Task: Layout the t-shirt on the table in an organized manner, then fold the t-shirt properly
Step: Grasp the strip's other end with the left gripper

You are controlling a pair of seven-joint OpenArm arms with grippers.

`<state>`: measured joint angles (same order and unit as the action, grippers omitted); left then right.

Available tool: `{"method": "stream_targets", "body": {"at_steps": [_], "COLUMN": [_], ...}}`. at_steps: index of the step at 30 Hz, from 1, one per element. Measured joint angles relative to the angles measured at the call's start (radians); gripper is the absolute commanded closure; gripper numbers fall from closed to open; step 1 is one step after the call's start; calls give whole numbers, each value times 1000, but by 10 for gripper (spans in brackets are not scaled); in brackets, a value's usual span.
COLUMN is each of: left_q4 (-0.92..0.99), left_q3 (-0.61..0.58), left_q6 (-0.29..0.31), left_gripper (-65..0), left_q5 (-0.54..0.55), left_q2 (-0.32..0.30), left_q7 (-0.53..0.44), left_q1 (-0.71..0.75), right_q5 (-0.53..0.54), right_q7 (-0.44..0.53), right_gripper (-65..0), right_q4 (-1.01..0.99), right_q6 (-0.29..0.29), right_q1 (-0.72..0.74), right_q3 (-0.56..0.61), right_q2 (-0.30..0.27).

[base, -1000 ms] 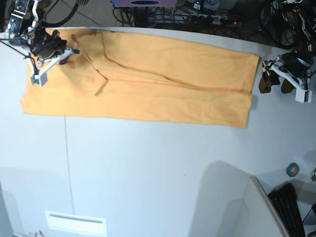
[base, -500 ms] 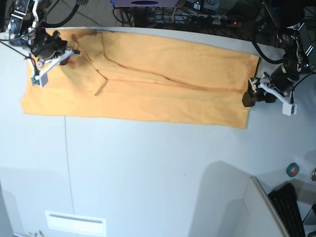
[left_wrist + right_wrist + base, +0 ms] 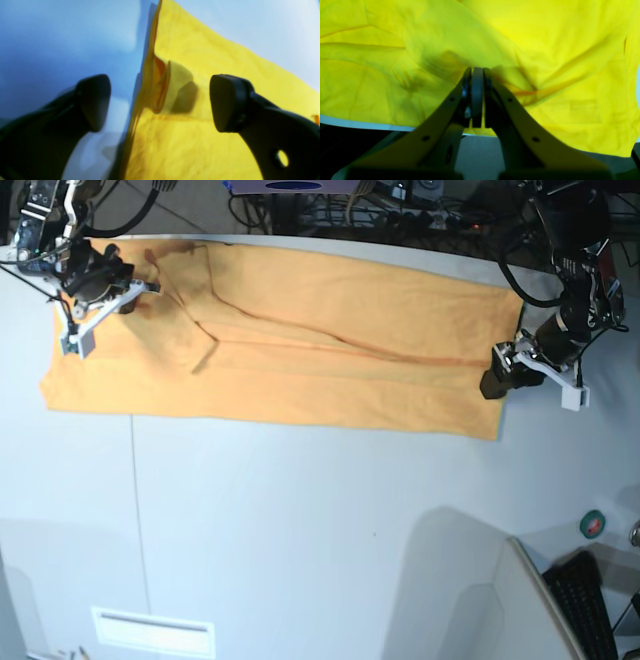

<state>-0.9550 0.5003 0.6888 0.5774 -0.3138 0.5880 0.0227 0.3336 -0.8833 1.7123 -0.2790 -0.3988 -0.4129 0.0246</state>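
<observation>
One table [image 3: 300,540] fills the base view, off-white with a single thin dark seam line [image 3: 138,510] running down its left part. One t-shirt [image 3: 330,340] lies on it, an orange-yellow band folded lengthwise and stretched across the far half of the tabletop, its far edge close to the table's back rim. The cloth lies mostly flat, with a long diagonal crease from the upper left toward the right end and a small fold standing up near the middle left.

Two arms are in view, one at each end of the shirt. The right gripper [image 3: 140,287] sits over the shirt's far-left corner, its arm coming in from the top-left. In the right wrist view, the right gripper's [image 3: 477,72] two jaws are pressed tight together, tips against bunched yellow fabric, so it appears clamped on the t-shirt [image 3: 545,50], though the pinched cloth itself is hidden at the tips.

The left gripper [image 3: 497,378] is low at the shirt's right end, its arm reaching down from the top-right. In the left wrist view, the left gripper [image 3: 160,102] has its jaws wide apart, straddling the layered edge of the t-shirt [image 3: 212,150]: one finger over bare table [image 3: 62,37], the other over cloth.

Smaller things sit at the lower right: one dark keyboard [image 3: 590,605] and one green tape roll [image 3: 593,524].
</observation>
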Motion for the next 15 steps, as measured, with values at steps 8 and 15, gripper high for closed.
{"method": "stream_targets", "body": {"at_steps": [8,15], "left_q4": [4,99], "left_q3": [-32,-36], "left_q6": [1,14], "left_gripper": [-244,0], "left_q5": [-6,7], "left_q2": [11,9], "left_q7": [18,3], "left_q1": [0,-30], "right_q5": [-1,-1], "right_q7": [0,1], "right_gripper": [0,0], "right_q4": [1,1], "right_q6": [0,0], "right_q1": [7,7], "right_q3": [-2,-3], "right_q2": [-2,-3]}}
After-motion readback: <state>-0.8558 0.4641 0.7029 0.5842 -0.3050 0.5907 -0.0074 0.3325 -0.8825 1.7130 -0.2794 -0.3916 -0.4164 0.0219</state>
